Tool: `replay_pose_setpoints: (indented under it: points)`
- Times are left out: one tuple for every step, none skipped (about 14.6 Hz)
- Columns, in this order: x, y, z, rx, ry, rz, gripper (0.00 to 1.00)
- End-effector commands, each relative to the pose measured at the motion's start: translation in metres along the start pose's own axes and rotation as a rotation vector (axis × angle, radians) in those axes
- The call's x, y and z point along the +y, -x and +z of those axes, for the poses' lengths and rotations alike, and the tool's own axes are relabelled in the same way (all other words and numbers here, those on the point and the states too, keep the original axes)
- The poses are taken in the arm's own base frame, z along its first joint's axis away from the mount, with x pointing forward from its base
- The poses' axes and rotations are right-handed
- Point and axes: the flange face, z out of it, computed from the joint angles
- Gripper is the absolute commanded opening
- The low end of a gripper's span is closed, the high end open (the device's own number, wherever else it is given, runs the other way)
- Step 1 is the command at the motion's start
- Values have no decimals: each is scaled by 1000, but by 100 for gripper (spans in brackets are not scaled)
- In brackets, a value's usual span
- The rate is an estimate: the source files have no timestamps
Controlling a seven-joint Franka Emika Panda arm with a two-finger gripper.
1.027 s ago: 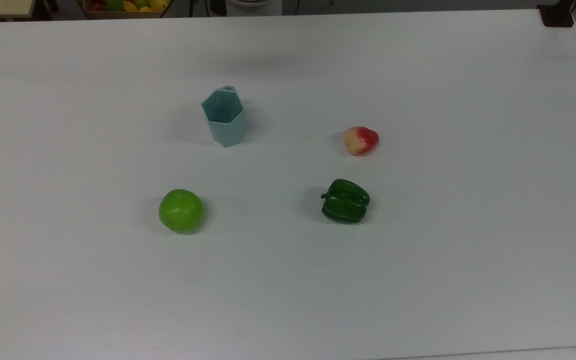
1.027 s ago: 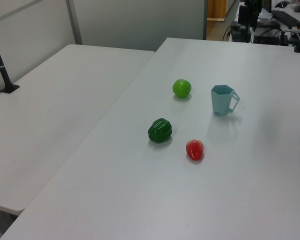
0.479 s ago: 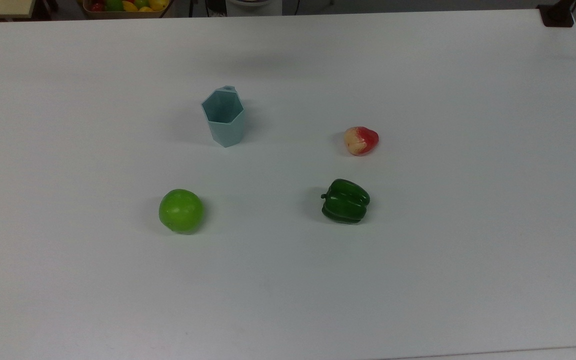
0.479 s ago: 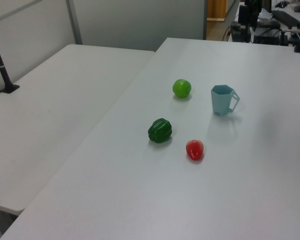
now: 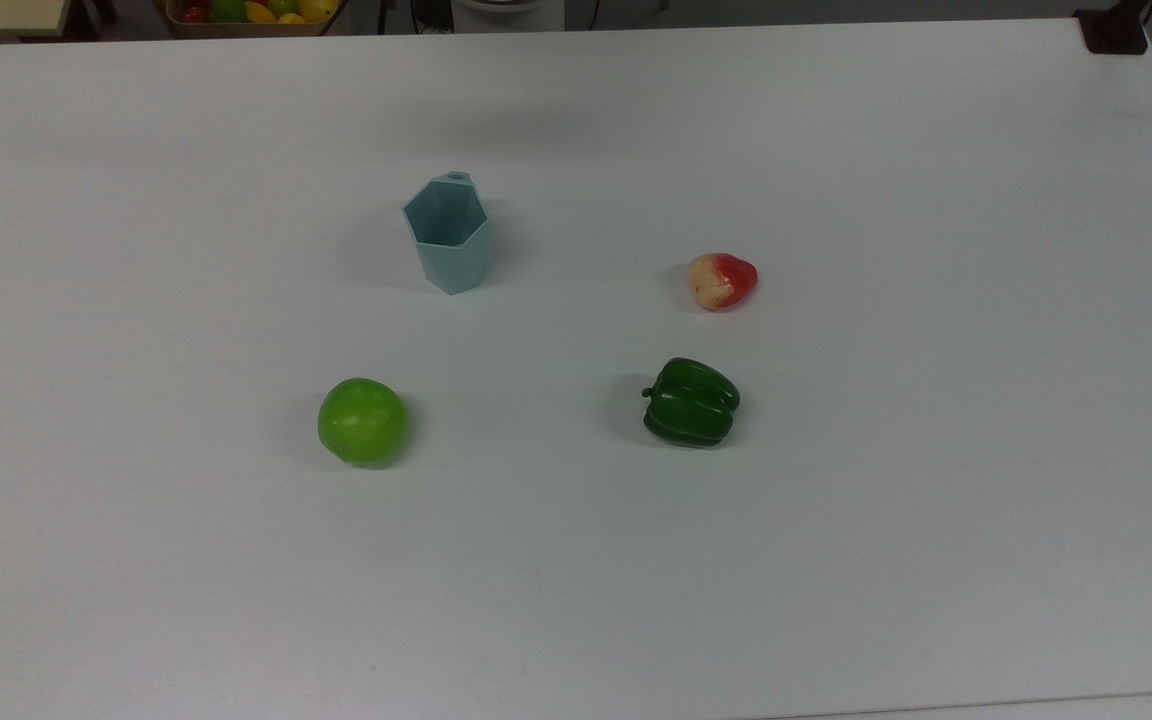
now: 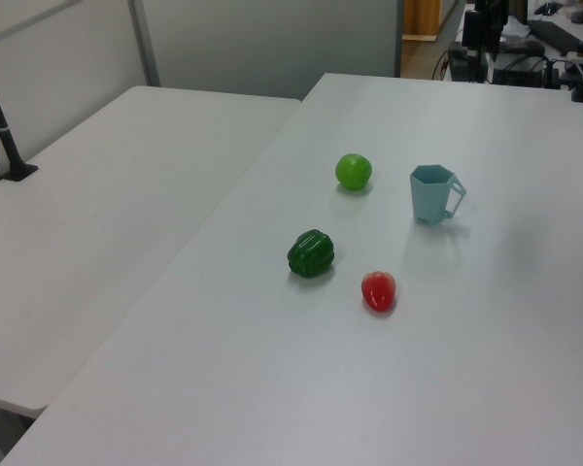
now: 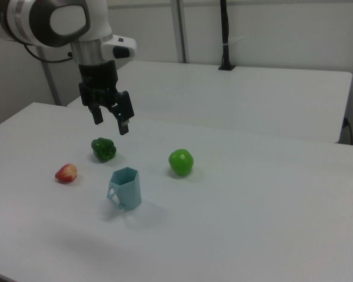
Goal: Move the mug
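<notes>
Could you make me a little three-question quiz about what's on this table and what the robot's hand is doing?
1. True or false: the fingers of the gripper are closed around the mug.
2. Which item lies nearest the green bell pepper in the top view? A) green apple B) red and yellow fruit C) mug
3. Fill in: the mug stands ____ on the white table, its handle toward the left view's right.

Key
1. False: the fingers are open and hang in the air above the table, apart from the mug.
2. B
3. upright
</notes>
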Motion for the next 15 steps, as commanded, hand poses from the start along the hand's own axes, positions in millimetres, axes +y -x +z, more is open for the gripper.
replay_pose_setpoints:
  points:
    - [6,-7,6,-22,-40,-52,100]
    - [10,-7,8,-23,-72,-80,100]
    - [11,-7,10,-26,-91,-105,100]
    - [15,-7,11,-26,-106,-112,100]
    - [15,-8,13,-30,-108,-112,100]
    - [16,-8,14,-34,-108,-109,100]
    - [19,-8,15,-33,-108,-101,100]
    - [19,-9,16,-39,-108,-98,100]
    - [19,-8,23,-53,-106,-98,100]
    - [19,-8,27,-63,-100,-96,100]
    - [21,-8,27,-61,-97,-96,100]
    - [20,-9,28,-65,-96,-97,100]
    - [20,-9,29,-66,-96,-97,100]
    - [19,-9,32,-72,-95,-99,100]
    - [18,-9,33,-74,-96,-100,100]
